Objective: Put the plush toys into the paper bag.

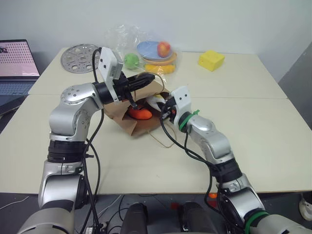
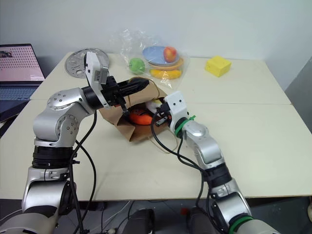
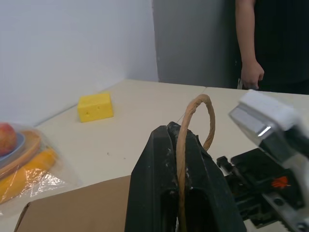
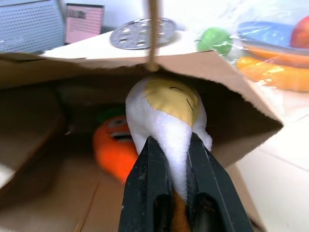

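The brown paper bag (image 1: 121,116) lies on its side on the table, its mouth facing my right arm. My left gripper (image 3: 181,133) is shut on the bag's tan loop handle (image 3: 198,108) and holds the upper edge of the mouth up. The orange carrot plush (image 4: 112,145) rests inside the bag. My right gripper (image 4: 173,141) is shut on the white egg-shaped plush (image 4: 166,108), which has a yellow patch. It holds the plush at the bag's mouth, just under the raised edge.
A clear plastic bag of fruit and plates (image 1: 153,53) sits behind the paper bag, with a yellow sponge block (image 1: 211,60) to its right and a perforated metal disc (image 1: 79,57) to its left. A laptop (image 1: 17,63) stands far left. A person's hand (image 3: 251,72) hangs beyond the table.
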Controlling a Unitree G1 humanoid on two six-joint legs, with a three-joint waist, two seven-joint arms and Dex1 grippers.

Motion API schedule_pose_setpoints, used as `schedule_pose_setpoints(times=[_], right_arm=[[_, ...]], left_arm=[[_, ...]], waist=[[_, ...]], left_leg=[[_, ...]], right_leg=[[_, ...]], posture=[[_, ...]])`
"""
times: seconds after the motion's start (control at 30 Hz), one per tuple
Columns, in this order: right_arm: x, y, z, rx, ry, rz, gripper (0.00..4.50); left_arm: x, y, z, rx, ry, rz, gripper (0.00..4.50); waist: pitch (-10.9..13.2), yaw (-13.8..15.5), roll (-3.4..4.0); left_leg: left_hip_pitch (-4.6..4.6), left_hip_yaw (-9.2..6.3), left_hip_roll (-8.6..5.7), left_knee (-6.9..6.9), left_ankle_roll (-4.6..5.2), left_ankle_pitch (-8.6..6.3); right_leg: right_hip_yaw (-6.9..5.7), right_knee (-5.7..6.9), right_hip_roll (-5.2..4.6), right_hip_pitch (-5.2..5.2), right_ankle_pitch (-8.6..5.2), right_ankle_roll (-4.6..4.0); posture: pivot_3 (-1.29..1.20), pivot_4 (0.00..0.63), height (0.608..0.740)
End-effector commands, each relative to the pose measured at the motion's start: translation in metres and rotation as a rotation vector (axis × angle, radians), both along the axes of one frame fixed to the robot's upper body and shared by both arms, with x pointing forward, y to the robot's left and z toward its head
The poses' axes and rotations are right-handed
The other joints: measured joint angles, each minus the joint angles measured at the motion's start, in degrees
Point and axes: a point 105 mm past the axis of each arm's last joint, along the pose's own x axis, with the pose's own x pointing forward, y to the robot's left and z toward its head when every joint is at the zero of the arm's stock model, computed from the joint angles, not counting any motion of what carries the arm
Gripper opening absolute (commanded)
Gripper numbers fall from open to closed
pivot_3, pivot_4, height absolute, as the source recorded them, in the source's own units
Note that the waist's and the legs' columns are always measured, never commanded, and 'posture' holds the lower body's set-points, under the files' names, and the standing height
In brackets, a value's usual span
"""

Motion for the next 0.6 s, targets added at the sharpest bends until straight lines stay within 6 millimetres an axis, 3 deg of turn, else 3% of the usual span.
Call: schedule_pose_setpoints(times=[0.03, 0.23, 0.47, 0.6], right_arm=[[0.006, 0.010, 0.006, 0.016, -0.039, 0.002, 0.01], [0.015, 0.030, -0.017, -0.014, 0.036, 0.018, 0.01], [0.023, 0.024, -0.021, -0.024, 0.044, -0.023, 0.01], [0.021, 0.017, -0.017, -0.009, 0.029, -0.021, 1.35]], left_arm=[[-0.009, -0.004, 0.014, -0.002, -0.047, -0.035, 0.00], [-0.011, -0.007, 0.014, -0.006, -0.044, -0.046, 0.00], [-0.011, -0.006, 0.015, -0.016, -0.042, -0.041, 0.00], [-0.011, -0.006, 0.013, -0.020, -0.039, -0.037, 0.00]], waist=[[0.0, 0.0, 0.00], [0.0, -0.1, 0.00], [0.0, -0.1, 0.01], [0.0, 0.0, 0.01]], left_leg=[[0.00, 0.00, 0.00, 0.00, 0.00, 0.00], [0.00, -0.01, 0.01, -0.02, 0.00, 0.00], [0.00, 0.00, 0.01, -0.02, 0.00, 0.00], [0.00, -0.01, 0.01, -0.03, 0.00, 0.00]], right_leg=[[0.00, 0.00, 0.00, 0.00, 0.00, 0.00], [-0.01, 0.01, 0.00, 0.00, 0.00, -0.01], [0.00, 0.01, -0.01, -0.01, 0.00, -0.01], [0.00, 0.02, -0.01, -0.01, 0.01, -0.01]], posture=[[0.00, 0.150, 0.740], [0.00, 0.150, 0.740], [0.00, 0.150, 0.740], [0.00, 0.150, 0.740]])
